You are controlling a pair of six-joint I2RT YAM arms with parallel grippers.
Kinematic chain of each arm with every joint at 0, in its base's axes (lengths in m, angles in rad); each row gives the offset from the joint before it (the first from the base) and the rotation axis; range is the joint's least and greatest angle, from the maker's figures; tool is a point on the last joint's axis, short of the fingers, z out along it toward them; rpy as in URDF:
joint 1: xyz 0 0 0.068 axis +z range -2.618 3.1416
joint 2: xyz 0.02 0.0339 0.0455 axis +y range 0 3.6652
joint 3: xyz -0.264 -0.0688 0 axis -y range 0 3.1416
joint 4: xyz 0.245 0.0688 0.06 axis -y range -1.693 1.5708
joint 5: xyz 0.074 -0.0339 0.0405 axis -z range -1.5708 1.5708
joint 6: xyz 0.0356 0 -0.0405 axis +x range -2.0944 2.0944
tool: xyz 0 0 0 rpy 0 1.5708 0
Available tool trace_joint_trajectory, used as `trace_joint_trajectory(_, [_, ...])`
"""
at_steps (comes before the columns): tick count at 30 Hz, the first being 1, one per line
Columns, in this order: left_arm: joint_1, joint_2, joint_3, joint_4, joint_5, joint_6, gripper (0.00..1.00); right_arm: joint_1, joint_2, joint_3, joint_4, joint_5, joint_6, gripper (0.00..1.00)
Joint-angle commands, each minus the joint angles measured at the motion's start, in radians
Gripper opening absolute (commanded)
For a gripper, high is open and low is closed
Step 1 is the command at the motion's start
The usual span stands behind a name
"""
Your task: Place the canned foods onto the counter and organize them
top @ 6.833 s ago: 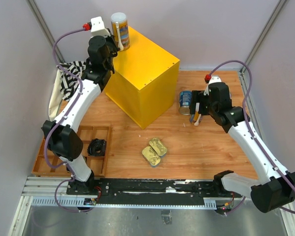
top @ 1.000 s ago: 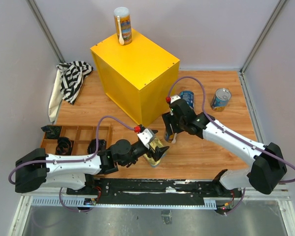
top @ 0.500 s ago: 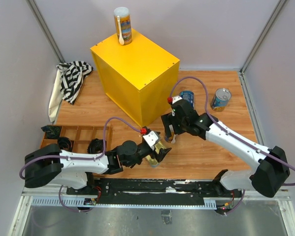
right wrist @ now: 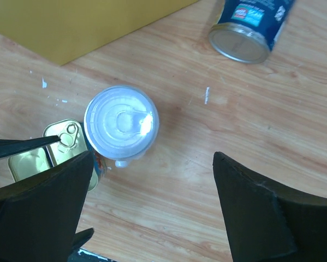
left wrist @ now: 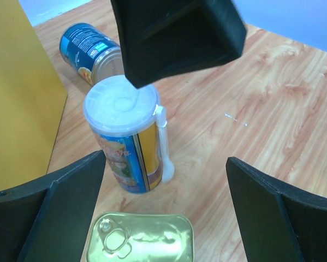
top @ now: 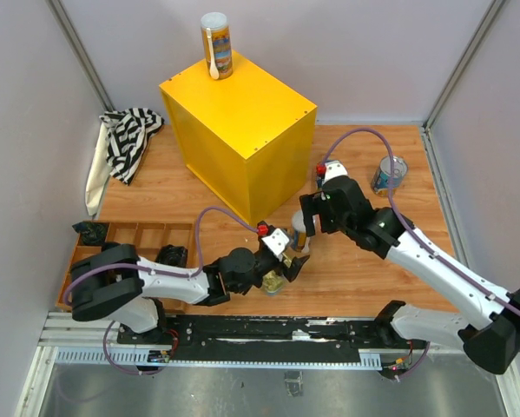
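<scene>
The right hand (top: 305,229) has let go and lifted, open, off a slim white-lidded can (right wrist: 121,121), leaving it upright on the tabletop (top: 155,200) beside a gold tin (left wrist: 140,238), near the yellow box (top: 242,113). Blue-and-yellow label, white spoon (left wrist: 164,147) clipped alongside. The left hand (top: 290,263), spread wide and empty, faces it, probably to carry it up.

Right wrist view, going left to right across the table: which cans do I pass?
gold tin → upright white-lidded can → blue-labelled can lying on its side.
</scene>
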Motion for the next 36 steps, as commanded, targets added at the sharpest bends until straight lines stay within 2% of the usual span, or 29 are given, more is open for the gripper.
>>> trace_joint_trajectory(1, [0.015, 0.079, 0.066, 0.110, -0.039, 0.013, 0.97, 0.010, -0.055, -0.002, -0.023, 0.108, 0.015, 0.91])
trace_joint_trajectory(15, [0.122, 0.278, 0.221, 0.153, -0.027, -0.051, 0.98, -0.050, -0.158, -0.078, -0.010, 0.167, -0.018, 0.91])
trace_joint_trajectory(28, [0.167, 0.346, 0.265, 0.165, 0.012, -0.099, 0.98, -0.107, -0.163, -0.097, 0.015, 0.130, -0.054, 0.91])
trace_joint_trajectory(36, [0.173, 0.399, 0.320, 0.154, 0.076, -0.114, 0.91, -0.107, -0.179, -0.104, 0.004, 0.110, -0.034, 0.91])
